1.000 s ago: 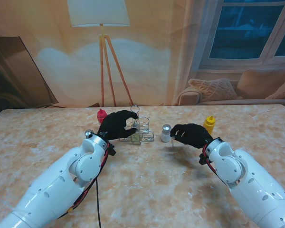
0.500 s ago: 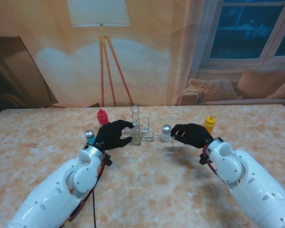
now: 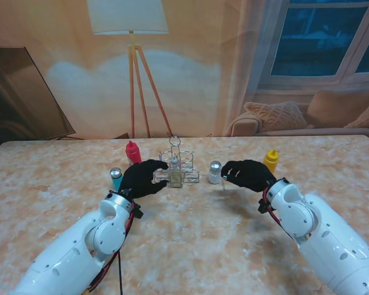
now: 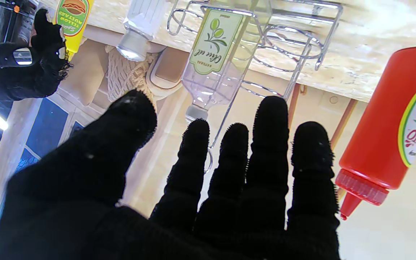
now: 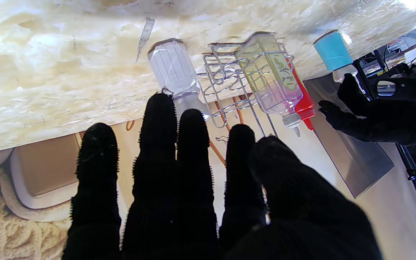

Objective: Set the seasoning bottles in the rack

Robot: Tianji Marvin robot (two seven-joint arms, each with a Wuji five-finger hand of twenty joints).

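A wire rack (image 3: 186, 163) stands mid-table with a clear olive oil bottle (image 3: 174, 174) upright in its near middle slot. My left hand (image 3: 143, 179) hovers open just left of the rack, fingers spread and holding nothing; its wrist view shows the olive oil bottle (image 4: 215, 54) inside the rack (image 4: 296, 47) beyond the fingertips. A red ketchup bottle (image 3: 133, 151) and a blue-bodied shaker (image 3: 116, 178) stand to the left. My right hand (image 3: 246, 174) is open beside a white shaker (image 3: 215, 172), with its fingers (image 5: 159, 119) close to that shaker (image 5: 173, 70). A yellow mustard bottle (image 3: 271, 161) stands behind the right hand.
The marble table (image 3: 190, 246) stretches wide in front of both arms. Beyond its far edge are a floor lamp (image 3: 132, 37) and a sofa (image 3: 307, 117). The ketchup bottle (image 4: 388, 122) is close to my left hand's outer fingers.
My left hand has moved down and to the left, uncovering more of the blue shaker. The olive oil bottle stays in the rack. The right arm has not moved.
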